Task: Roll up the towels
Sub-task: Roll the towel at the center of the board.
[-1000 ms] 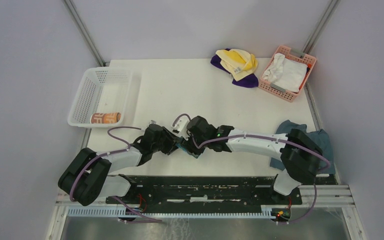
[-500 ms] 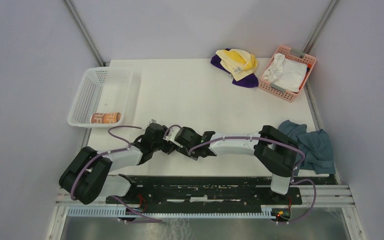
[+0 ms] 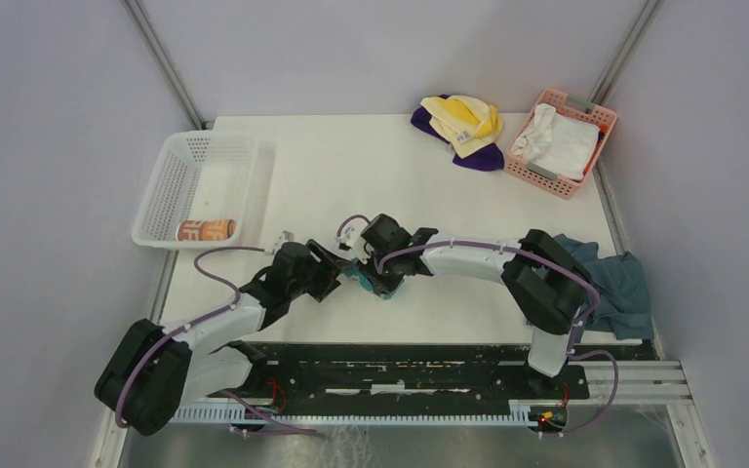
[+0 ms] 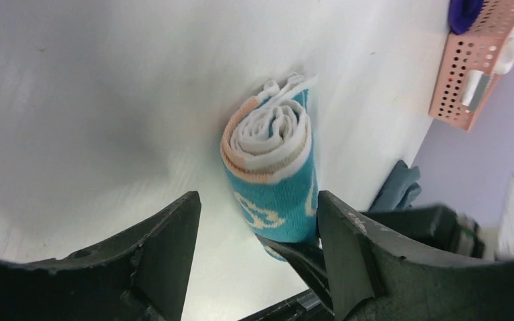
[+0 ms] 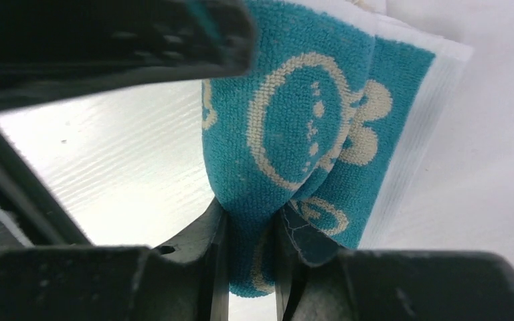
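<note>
Right fingers [image 5: 215, 257] clamped on a fold of the teal towel [image 5: 294, 134], which is rolled, rabbit faces outward, resting on the white surface [image 4: 107, 100] near its front edge. Left fingers [image 4: 167, 247] apart, framing the roll's spiral end. Farther off: peach roll [image 3: 205, 230] in the white basket [image 3: 171, 175], and yellow towel [image 3: 463, 117] heaped on purple towel [image 3: 478, 159] at the back.

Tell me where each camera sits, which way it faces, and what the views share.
Top external: above and behind the bases, looking down on the table; the left arm and right arm show whole.
Left wrist: on the left arm, low over the table, facing the end of the rolled teal towel; the open left end effector frames it.
Right wrist: pressed close to that towel; the right end effector pinches its cloth.
Shared: all three show the teal towel.
</note>
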